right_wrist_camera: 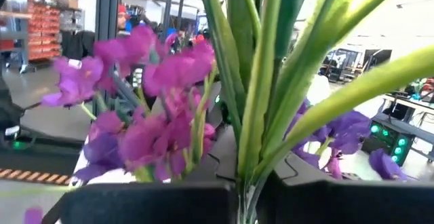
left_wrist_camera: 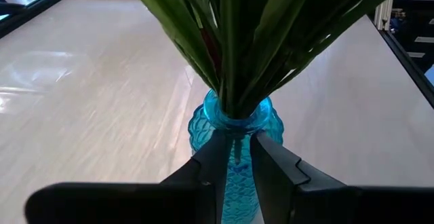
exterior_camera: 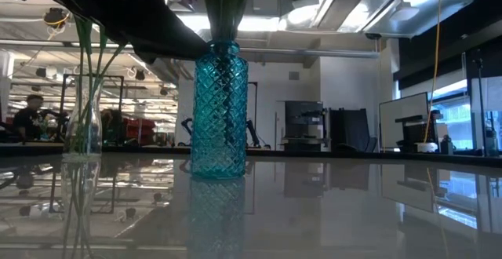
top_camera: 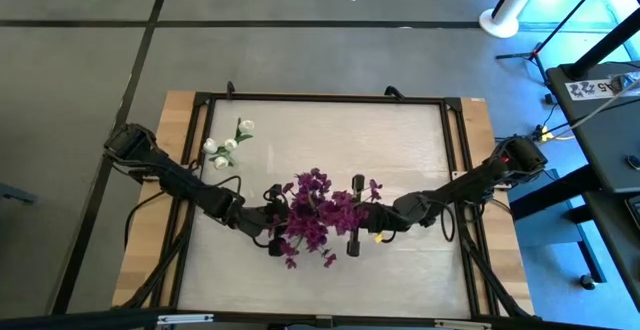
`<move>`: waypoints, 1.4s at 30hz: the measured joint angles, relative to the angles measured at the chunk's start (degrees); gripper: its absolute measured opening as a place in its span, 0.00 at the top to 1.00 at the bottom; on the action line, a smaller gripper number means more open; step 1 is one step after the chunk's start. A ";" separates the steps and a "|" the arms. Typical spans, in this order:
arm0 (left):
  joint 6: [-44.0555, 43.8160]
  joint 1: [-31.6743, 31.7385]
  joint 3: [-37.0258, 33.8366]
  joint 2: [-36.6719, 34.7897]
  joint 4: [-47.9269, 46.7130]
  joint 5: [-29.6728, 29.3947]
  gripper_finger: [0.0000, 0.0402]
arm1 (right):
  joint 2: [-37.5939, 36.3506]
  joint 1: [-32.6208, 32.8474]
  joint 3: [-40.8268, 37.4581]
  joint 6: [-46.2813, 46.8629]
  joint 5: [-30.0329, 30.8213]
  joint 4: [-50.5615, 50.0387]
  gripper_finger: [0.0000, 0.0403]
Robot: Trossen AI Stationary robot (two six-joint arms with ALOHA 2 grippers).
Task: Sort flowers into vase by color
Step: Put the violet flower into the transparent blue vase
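Note:
A blue cut-glass vase [exterior_camera: 220, 114] stands mid-table with green stems in its mouth and purple flowers [top_camera: 315, 215] spreading above it. My left gripper [left_wrist_camera: 237, 157] reaches in from the table's left and is shut at the vase's neck. My right gripper [right_wrist_camera: 247, 207] comes from the table's right, well above the vase, and is shut on a green stem among the purple blossoms [right_wrist_camera: 156, 115]. White-budded flowers [top_camera: 228, 145] stand with their stems in a clear glass vase [exterior_camera: 82, 125] at the far left. My left gripper has its two fingers [left_wrist_camera: 215, 161] on either side of the blue vase's neck [left_wrist_camera: 235, 125], just under the rim. The fingers slant down from the table's left. The vase stands upright on its base on the table. My right gripper pinches one green stem [right_wrist_camera: 249, 180] of a purple flower between its two fingers, below the leaves. The fingers come about level from the table's right and lie across the stem, which rises upright past them. The fingers hide the stem's lower end.
A black frame [top_camera: 320, 98] runs round the pale table top. Both arms and the purple blossoms crowd the middle of the table. Bare surface lies toward the far right [top_camera: 400, 140] and along the near edge.

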 joint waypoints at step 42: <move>2.90 -0.02 0.00 0.09 0.63 0.17 0.85 | 2.15 2.50 -6.62 0.51 1.82 8.68 0.96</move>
